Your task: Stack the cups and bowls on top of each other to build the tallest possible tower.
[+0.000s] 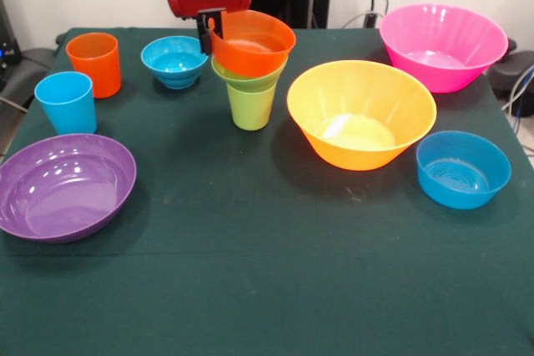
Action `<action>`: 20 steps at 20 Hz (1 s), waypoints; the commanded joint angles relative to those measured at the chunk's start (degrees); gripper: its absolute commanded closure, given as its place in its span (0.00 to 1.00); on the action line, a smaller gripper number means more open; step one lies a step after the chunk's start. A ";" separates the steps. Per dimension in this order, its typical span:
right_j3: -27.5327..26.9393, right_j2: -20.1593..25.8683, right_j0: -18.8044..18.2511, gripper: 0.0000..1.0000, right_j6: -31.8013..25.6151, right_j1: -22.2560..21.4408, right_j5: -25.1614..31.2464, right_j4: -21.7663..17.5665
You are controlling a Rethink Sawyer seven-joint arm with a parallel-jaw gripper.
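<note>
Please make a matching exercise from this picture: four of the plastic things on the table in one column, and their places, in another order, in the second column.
Things:
1. glossy purple plastic bowl
2. glossy pink plastic bowl
3. medium orange plastic bowl
4. light blue plastic tumbler

Places, in the front view:
A. far right corner of the table
B. in the gripper, above the lime green plastic cup
C. near left edge
D. just behind the purple bowl

Pairs: 1-C, 2-A, 3-B, 4-D

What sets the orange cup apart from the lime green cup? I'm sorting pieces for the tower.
The orange cup stands empty and alone by the table's edge; the lime green cup stands mid-table, carrying a small green bowl and the orange bowl, whose rim the claw grips. Both are upright tapered tumblers of similar size.
</note>
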 commanded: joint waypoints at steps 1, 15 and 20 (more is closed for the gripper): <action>-0.62 -0.80 1.13 1.00 -3.35 1.40 -2.89 -2.84; -1.19 -1.41 1.69 1.00 -2.57 2.71 -4.08 -3.99; -1.33 -1.29 1.75 1.00 -2.41 2.71 -3.73 -3.54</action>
